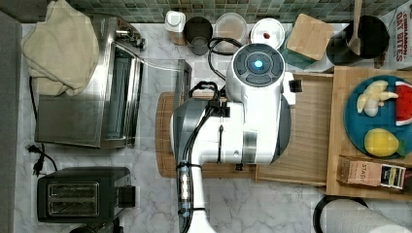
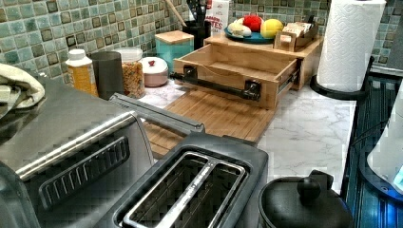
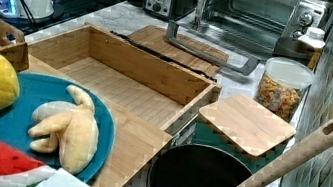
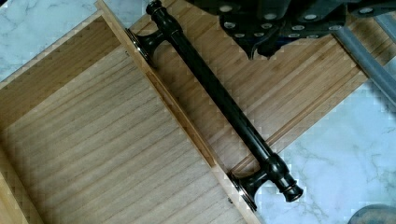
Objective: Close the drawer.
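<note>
The light bamboo drawer is pulled far out of its wooden stand and holds nothing. Its grained bottom and black bar handle show in the wrist view. My gripper hovers above the handle's outer side, over the darker cutting board, with the fingers together and nothing between them. In the top view my white arm covers the drawer's front; the open drawer shows to the top view's right of it. The right view sees the drawer's inside.
A blue plate of toy fruit and a small box sit on the stand. A toaster oven with its door down, a toaster, jars, a paper towel roll and a black kettle ring the marble counter.
</note>
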Controlling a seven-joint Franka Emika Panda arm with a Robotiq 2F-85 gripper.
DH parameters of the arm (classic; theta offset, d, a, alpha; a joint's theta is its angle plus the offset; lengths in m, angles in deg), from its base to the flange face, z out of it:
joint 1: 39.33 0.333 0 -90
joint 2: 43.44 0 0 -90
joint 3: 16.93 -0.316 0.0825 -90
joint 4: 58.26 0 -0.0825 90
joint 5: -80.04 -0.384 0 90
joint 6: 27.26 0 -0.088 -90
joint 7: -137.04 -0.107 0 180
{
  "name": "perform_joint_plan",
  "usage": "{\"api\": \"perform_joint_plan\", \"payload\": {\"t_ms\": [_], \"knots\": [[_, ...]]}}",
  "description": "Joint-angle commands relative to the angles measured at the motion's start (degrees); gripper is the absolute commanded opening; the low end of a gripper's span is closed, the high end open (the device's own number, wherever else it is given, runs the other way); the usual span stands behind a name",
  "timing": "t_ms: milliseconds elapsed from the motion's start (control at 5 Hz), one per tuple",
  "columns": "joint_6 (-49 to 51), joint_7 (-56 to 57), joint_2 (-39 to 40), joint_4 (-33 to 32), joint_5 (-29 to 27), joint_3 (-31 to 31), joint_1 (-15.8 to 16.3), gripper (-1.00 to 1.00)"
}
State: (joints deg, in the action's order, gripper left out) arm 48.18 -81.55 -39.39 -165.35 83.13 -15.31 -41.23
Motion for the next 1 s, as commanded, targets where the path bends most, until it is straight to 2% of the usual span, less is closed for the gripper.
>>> {"api": "perform_joint_plan", "payload": {"t_ms": [200, 400, 600, 800, 1000], "knots": [[-0.07, 0.05, 0.00, -0.02, 0.04, 0.50, 0.36, -1.00], [-5.29, 9.96, -2.14, -5.00, 1.39, -1.19, 0.75, -1.00], [-7.19, 11.64, -1.01, -6.12, 0.42, -2.43, 2.17, -1.00], [-9.50, 6.39, 0.89, -7.95, 2.33, -4.83, 2.38, -1.00], [-11.27, 5.04, 3.06, -9.22, 5.59, -3.62, 4.75, -1.00]]}}
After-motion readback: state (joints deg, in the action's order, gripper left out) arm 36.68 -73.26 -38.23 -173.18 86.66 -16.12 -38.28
